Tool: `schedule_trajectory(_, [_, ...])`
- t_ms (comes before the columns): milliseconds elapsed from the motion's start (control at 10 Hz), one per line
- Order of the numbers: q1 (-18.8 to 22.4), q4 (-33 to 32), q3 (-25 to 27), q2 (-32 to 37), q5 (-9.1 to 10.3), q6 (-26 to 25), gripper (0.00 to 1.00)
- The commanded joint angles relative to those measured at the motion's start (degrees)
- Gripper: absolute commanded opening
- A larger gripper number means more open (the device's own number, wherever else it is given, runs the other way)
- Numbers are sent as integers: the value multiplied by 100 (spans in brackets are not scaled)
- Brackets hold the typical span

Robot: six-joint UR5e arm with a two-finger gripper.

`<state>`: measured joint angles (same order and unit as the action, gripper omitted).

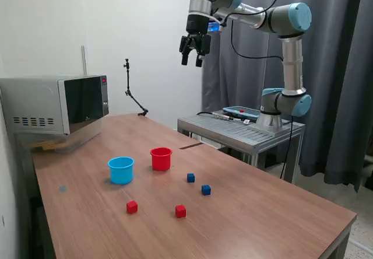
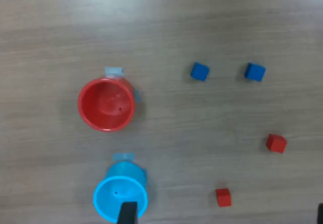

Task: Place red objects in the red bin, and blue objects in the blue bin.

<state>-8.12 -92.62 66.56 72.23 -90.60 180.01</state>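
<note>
Two small red cubes (image 1: 132, 207) (image 1: 180, 211) lie on the wooden table toward its front; the wrist view shows them too (image 2: 223, 197) (image 2: 276, 143). Two dark blue cubes (image 1: 190, 178) (image 1: 206, 189) sit behind them, also in the wrist view (image 2: 200, 71) (image 2: 255, 72). The red bin (image 1: 161, 158) (image 2: 106, 104) and the light-blue bin (image 1: 121, 170) (image 2: 120, 199) stand upright side by side, both empty inside. My gripper (image 1: 193, 56) hangs high above the table, well clear of everything, open with nothing between its fingers.
A microwave (image 1: 55, 104) stands at the table's back corner on the exterior view's left. A thin black stand (image 1: 133, 93) rises at the far edge. The arm's base sits on a metal cart (image 1: 239, 130) beyond the table, before a dark curtain.
</note>
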Motion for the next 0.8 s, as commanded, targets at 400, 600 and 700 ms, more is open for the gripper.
schedule_trajectory(400, [178,-413,-21,-437,-1,-167,100])
schedule_trajectory(600, [267,-563,6,-560,7,-273,100])
schedule_trajectory(700, [380,-686,15,-604,8,-517,100])
